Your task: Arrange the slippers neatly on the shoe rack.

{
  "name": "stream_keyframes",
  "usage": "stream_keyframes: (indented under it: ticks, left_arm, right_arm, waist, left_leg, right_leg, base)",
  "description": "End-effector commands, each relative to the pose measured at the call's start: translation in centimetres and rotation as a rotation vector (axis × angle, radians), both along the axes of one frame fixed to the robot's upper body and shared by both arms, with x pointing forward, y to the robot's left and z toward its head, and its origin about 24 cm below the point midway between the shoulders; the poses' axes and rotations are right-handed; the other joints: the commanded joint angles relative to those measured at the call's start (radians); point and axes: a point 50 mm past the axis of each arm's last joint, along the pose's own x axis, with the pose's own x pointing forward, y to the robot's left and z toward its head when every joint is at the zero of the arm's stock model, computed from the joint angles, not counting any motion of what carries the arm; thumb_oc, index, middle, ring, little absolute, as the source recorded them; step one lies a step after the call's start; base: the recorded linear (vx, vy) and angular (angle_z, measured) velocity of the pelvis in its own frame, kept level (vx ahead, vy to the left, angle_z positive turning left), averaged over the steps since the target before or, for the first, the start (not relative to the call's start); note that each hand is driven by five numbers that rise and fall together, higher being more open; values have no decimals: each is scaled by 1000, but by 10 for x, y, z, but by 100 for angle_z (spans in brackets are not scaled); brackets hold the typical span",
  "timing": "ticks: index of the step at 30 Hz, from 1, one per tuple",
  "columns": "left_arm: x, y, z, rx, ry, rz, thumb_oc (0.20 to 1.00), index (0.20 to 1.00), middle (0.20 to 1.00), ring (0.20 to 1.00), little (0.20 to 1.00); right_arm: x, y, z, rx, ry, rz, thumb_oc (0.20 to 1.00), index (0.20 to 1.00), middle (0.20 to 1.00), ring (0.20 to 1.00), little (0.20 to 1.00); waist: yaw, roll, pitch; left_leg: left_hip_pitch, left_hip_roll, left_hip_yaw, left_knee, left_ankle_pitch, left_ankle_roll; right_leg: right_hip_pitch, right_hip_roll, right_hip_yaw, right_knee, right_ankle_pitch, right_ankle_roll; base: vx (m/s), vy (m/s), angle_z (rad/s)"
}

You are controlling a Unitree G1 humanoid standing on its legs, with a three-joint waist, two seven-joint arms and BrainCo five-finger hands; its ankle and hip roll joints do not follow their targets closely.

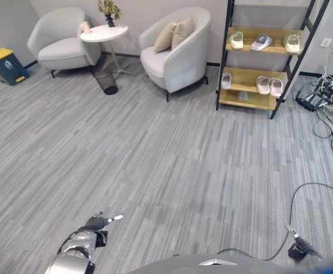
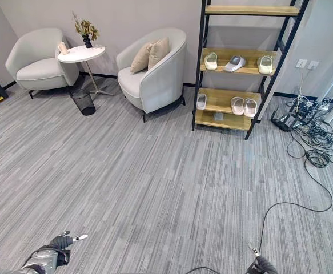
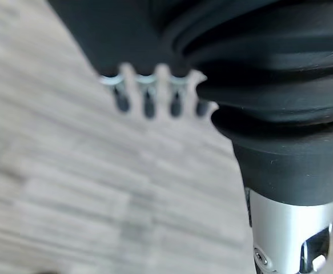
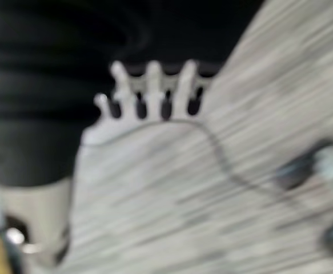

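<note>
A: Slippers sit on the shoe rack at upper right, far across the floor: three on the middle shelf, three on the lower.
B: Handling?
A: Probably light, soft foam; grip across the strap or heel.
B: Hands?
A: Left hand and right hand at the bottom edge, fingers relaxed, empty. Whether pairs match is too small to tell.

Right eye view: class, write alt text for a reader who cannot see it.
A shoe rack against the far wall holds six slippers on two wooden shelves. Left of it stand two grey armchairs and a round side table; an empty left robot hand hangs low.
</note>
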Motion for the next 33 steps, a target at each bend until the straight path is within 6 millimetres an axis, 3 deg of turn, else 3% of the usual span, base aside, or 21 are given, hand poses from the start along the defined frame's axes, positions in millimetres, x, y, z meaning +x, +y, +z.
stream_keyframes:
  ticks: [1, 3, 5, 6, 8, 10, 11, 13, 14, 15, 17, 19, 22, 25, 26, 29, 31, 32, 33]
  left_arm:
    - [21, -6, 7, 5, -68, -28, 1000, 1000, 1000, 1000, 1000]
    - [21, -22, 2, -59, -83, -30, 1000, 1000, 1000, 1000, 1000]
    - [16, -26, -2, -70, -60, -36, 1000, 1000, 1000, 1000, 1000]
    - [9, -35, -7, -79, -15, -99, 1000, 1000, 1000, 1000, 1000]
    - [0, -55, -16, -95, 36, -207, 1000, 1000, 1000, 1000, 1000]
    - [-3, -57, -17, -101, 42, -203, 1000, 1000, 1000, 1000, 1000]
    - [-5, -64, -19, -101, 68, -260, 1000, 1000, 1000, 1000, 1000]
    - [0, -68, -19, -81, 74, -320, 1000, 1000, 1000, 1000, 1000]
    - [2, -69, -18, -72, 67, -326, 1000, 1000, 1000, 1000, 1000]
    - [3, -69, -17, -72, 64, -331, 1000, 1000, 1000, 1000, 1000]
    - [2, -70, -18, -80, 46, -311, 1000, 1000, 1000, 1000, 1000]
    - [-2, -71, -20, -59, 62, -319, 1000, 1000, 1000, 1000, 1000]
    - [-7, -71, -22, -61, 82, -320, 1000, 1000, 1000, 1000, 1000]
    - [-21, -60, -25, -15, 135, -314, 1000, 1000, 1000, 1000, 1000]
    - [-22, -52, -23, 10, 137, -301, 1000, 1000, 1000, 1000, 1000]
    - [-16, -47, -20, 30, 113, -298, 1000, 1000, 1000, 1000, 1000]
    - [-2, -44, -14, 53, 72, -315, 1000, 1000, 1000, 1000, 1000]
    - [6, -46, -11, 63, 40, -329, 1000, 1000, 1000, 1000, 1000]
    - [11, -47, -9, 67, 26, -339, 1000, 1000, 1000, 1000, 1000]
  right_arm:
    - [-2, 12, -5, 34, 27, 74, 1000, 1000, 1000, 1000, 1000]
    - [-4, 36, -13, 78, 64, 274, 1000, 1000, 1000, 1000, 1000]
    - [-10, 44, -16, 98, 93, 317, 1000, 1000, 1000, 1000, 1000]
    - [-23, 53, -21, 143, 119, 364, 1000, 1000, 1000, 1000, 1000]
    - [-42, 51, -22, 110, 265, 528, 1000, 1000, 1000, 1000, 1000]
    - [-39, 50, -22, 97, 273, 588, 1000, 1000, 1000, 1000, 1000]
    - [-36, 48, -21, 82, 306, 697, 1000, 1000, 1000, 1000, 1000]
    - [-33, 44, -19, 67, 306, 697, 1000, 1000, 1000, 1000, 1000]
    - [-32, 38, -17, 51, 311, 697, 1000, 1000, 1000, 1000, 1000]
    - [-32, 34, -16, 41, 311, 692, 1000, 1000, 1000, 1000, 1000]
    - [-22, 27, -13, 5, 275, 679, 1000, 1000, 1000, 1000, 1000]
    - [-13, 31, -13, -14, 237, 685, 1000, 1000, 1000, 1000, 1000]
    - [-14, 34, -14, -10, 244, 706, 1000, 1000, 1000, 1000, 1000]
    - [-10, 38, -15, -12, 239, 715, 1000, 1000, 1000, 1000, 1000]
    - [-2, 44, -15, -5, 206, 728, 1000, 1000, 1000, 1000, 1000]
    - [12, 55, -15, -9, 162, 783, 1000, 1000, 1000, 1000, 1000]
    - [30, 58, -11, -44, 126, 845, 1000, 1000, 1000, 1000, 1000]
    - [39, 58, -8, -61, 100, 854, 1000, 1000, 1000, 1000, 1000]
    - [40, 56, -7, -64, 95, 842, 1000, 1000, 1000, 1000, 1000]
  waist:
    - [-8, -31, -2]
    - [-7, -23, 13]
    - [-9, -21, 14]
    - [-11, -17, 18]
    - [-21, -18, 40]
    - [-20, -22, 50]
    - [-14, -42, 80]
    - [-14, -64, 110]
    - [-7, -73, 127]
    - [-6, -75, 131]
    - [15, -71, 132]
    - [39, -61, 137]
    - [49, -60, 134]
    - [52, -74, 107]
    - [57, -86, 91]
    - [60, -96, 84]
    - [50, -98, 92]
    - [37, -72, 109]
    - [30, -61, 110]
  left_leg:
    - [4, 23, 24, 2, -46, -73]
    - [3, 24, 22, 2, -37, -76]
    - [4, 24, 20, 2, -38, -77]
    - [12, 28, 17, 2, -35, -83]
    - [11, 42, 17, 59, -50, -86]
    - [-6, 46, 13, 96, -63, -88]
    - [-73, 53, 10, 248, -72, -104]
    - [-158, 86, 32, 417, -24, -124]
    - [-208, 91, 20, 518, 2, -116]
    - [-234, 85, 13, 531, -3, -111]
    - [-264, 47, -26, 392, -50, -91]
    - [-321, 53, -75, 211, 41, -107]
    - [-322, 49, -99, 171, 50, -109]
    - [-317, 17, -92, 204, 33, -91]
    - [-294, 2, -69, 212, 1, -64]
    - [-260, -10, -50, 208, -31, -38]
    - [-191, -36, -42, 207, -82, 5]
    - [-154, -36, -43, 207, -101, 31]
    - [-132, -38, -43, 199, -115, 38]
  right_leg:
    - [34, -96, -32, -143, 140, 116]
    - [28, -96, -44, -130, 133, 111]
    - [29, -96, -47, -129, 130, 109]
    - [31, -91, -48, -121, 120, 102]
    - [28, -83, -19, -100, 104, 86]
    - [20, -80, -4, -86, 98, 78]
    - [7, -71, 20, -53, 76, 56]
    - [15, -71, 23, -35, 63, 36]
    - [15, -62, 34, -12, 48, 20]
    - [12, -60, 43, -1, 40, 20]
    - [22, -53, 73, -8, 17, 37]
    - [69, -48, 89, -40, 8, 51]
    - [95, -54, 116, -50, -4, 63]
    - [116, -87, 141, -43, 2, 86]
    - [99, -109, 159, 10, 19, 104]
    - [58, -122, 166, 105, 54, 129]
    - [-34, -142, 170, 326, 218, 170]
    - [-103, -163, 146, 462, 317, 160]
    - [-116, -167, 133, 493, 320, 153]
  base:
    - [0, 0, 0]
    - [-20, -92, -3]
    - [18, -96, 1]
    - [89, -196, 5]
    - [83, -277, 4]
    - [16, -190, -20]
    - [12, -236, -42]
    - [62, -250, -24]
    - [138, -146, -7]
    - [280, -40, -26]
    - [373, 110, -39]
    - [404, 145, -69]
    - [261, 125, -32]
    - [421, 240, -69]
    - [509, 312, -46]
    - [325, 199, -66]
    - [400, 312, -24]
    - [408, 343, 6]
    - [289, 258, 14]
